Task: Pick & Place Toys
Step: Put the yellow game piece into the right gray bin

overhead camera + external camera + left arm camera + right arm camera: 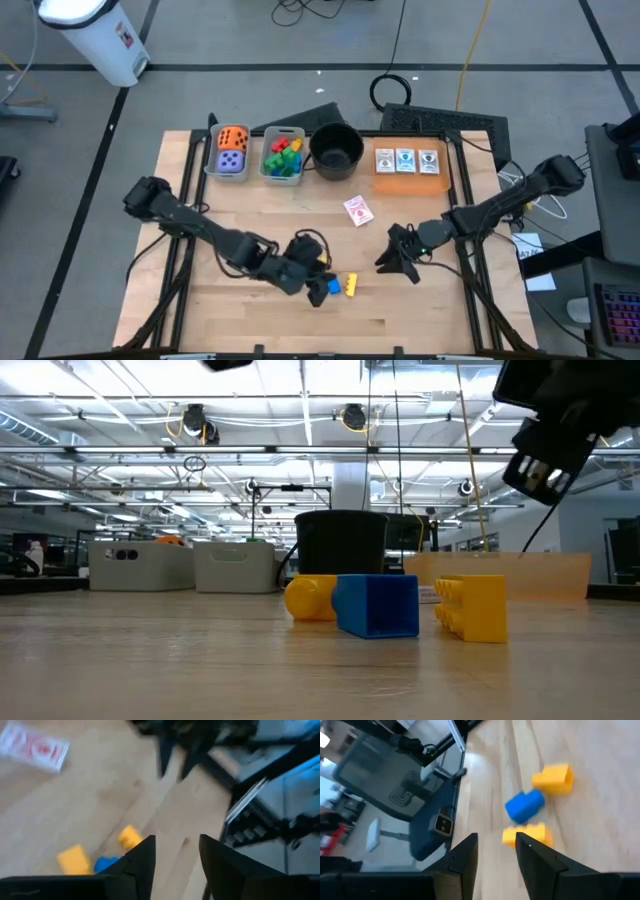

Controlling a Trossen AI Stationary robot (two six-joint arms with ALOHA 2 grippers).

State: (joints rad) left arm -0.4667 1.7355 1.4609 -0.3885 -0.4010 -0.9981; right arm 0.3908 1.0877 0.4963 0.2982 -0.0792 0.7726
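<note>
Three small blocks lie together on the table near its front middle: a blue one [333, 287] [378, 605], a yellow one [351, 285] [472, 608] and a second yellow one [310, 598] [130, 836]. My left gripper [318, 280] [175, 865] is open and empty, just left of the blocks and above them. My right gripper [393, 260] [495, 855] is open and empty, to the right of the blocks, which show ahead of its fingers in the right wrist view [524, 806]. A white-edged red card [358, 211] [34, 747] lies flat farther back.
Along the far edge stand a grey bin with an orange and a purple die [230, 150], a grey bin with coloured blocks [283, 155], a round black pot [336, 150] and an orange tray with three cards [408, 165]. Bare wood lies between these and the blocks.
</note>
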